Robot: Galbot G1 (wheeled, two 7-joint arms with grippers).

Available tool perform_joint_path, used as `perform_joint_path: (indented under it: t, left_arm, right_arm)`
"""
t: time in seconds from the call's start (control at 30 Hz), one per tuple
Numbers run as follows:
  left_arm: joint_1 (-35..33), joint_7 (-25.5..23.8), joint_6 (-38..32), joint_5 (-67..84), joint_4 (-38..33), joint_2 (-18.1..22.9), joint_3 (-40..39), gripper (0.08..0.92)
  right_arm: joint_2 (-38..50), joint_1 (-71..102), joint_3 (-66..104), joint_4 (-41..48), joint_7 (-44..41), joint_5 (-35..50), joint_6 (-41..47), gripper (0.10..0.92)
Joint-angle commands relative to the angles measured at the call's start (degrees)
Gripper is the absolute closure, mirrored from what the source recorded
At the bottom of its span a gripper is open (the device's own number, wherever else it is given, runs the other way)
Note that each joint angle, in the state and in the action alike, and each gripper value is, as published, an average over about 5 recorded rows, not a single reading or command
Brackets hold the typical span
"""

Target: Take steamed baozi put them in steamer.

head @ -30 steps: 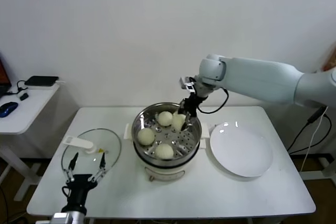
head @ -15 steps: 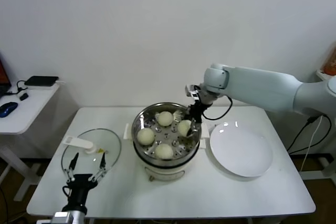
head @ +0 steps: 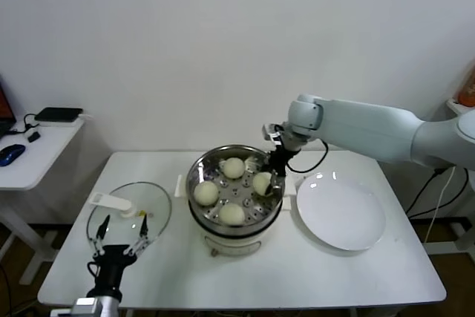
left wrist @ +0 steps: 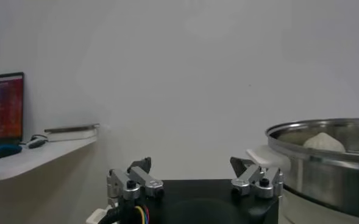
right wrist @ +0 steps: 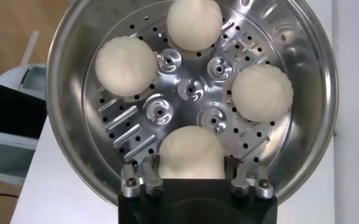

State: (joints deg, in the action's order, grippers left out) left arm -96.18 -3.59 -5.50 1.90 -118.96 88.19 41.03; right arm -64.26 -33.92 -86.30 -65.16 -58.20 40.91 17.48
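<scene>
The steamer [head: 197, 170] is a shiny steel basket on a white pot base at the table's middle. Several cream-white baozi lie on its perforated floor [right wrist: 188, 91]: one at the back [head: 234, 168], one at the left [head: 206, 193], one at the front [head: 232, 214]. My right gripper [head: 270, 171] reaches down inside the basket's right side and is open around a further baozi [head: 261, 182], which rests low on the floor. In the right wrist view the fingers [right wrist: 150, 173] flank that baozi [right wrist: 190, 152]. My left gripper [head: 125, 222] is parked, open and empty, at the front left.
A round glass lid with a white handle [head: 128, 213] lies on the table's left, just beyond the left gripper. An empty white plate [head: 340, 211] lies right of the steamer. A side table [head: 30, 157] stands off to the left. The steamer rim [left wrist: 325, 152] shows in the left wrist view.
My right gripper has come down from above the basket's far right rim into the basket, carrying the baozi down to the floor on the right side. The left arm has not moved.
</scene>
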Motion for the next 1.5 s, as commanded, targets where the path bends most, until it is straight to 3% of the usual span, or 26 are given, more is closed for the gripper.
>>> perform_joint_path:
  t: [0.03,0.17,0.6,0.97,1.2,1.5]
  left_arm:
    - [0.1,0.0,0.0,0.0,0.1,0.0,0.0,0.177]
    - [0.1,0.0,0.0,0.0,0.0,0.0,0.0,0.177]
    - [-0.2,0.0,-0.1,0.0,-0.2,-0.1,0.0,0.177]
    - [-0.6,-0.5,0.1,0.1,-1.1,-0.4,-0.1,0.177]
    - [-0.9,-0.8,0.0,-0.6,-1.7,-0.3,-0.7,0.177]
    - [-1.9,-0.7,-0.3,-1.7,-2.5,-0.2,-1.8,0.177]
  right_arm:
    - [-0.4,0.3,0.4,0.4,0.4,0.2,-0.2,0.275]
    - [-1.1,-0.1,0.8,1.1,0.1,0.9,-0.2,0.210]
    - [-0.2,-5.0,-0.3,-1.1,-1.3,4.9,-0.4,0.203]
    - [9.9,-10.3,2.2,-4.9,0.5,6.5,-2.4,0.203]
    - [23.1,-4.3,11.8,-9.4,6.7,-0.7,-5.7,0.203]
    - [38.1,29.9,48.2,-17.6,25.0,-6.9,-11.1,0.203]
